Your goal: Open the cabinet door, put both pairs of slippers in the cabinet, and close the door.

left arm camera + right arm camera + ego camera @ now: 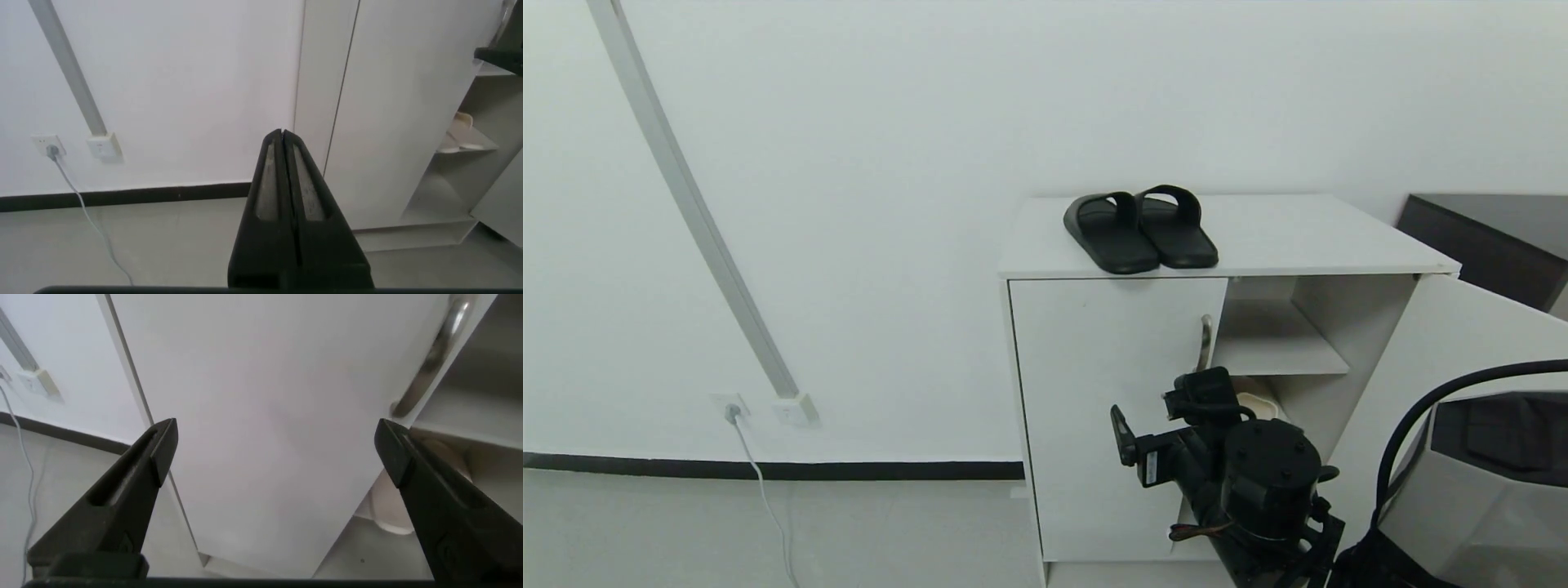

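A pair of black slippers (1141, 228) lies on top of the white cabinet (1282, 237). The cabinet's left door (1107, 408) is closed, with a metal handle (1205, 343) (433, 363) on its inner edge. Its right door (1429, 384) is swung open. A pale slipper (1256, 396) (464, 139) (391, 508) rests on a lower shelf inside. My right gripper (1152, 420) (278, 490) is open in front of the closed left door, below the handle, holding nothing. My left gripper (282, 143) is shut and empty, low and left of the cabinet, pointing at its side.
A dark piece of furniture (1494, 237) stands behind the cabinet on the right. On the left wall are a slanted cable duct (686, 196) and a socket with a white cord (760, 482) running down to the floor. Bare floor lies left of the cabinet.
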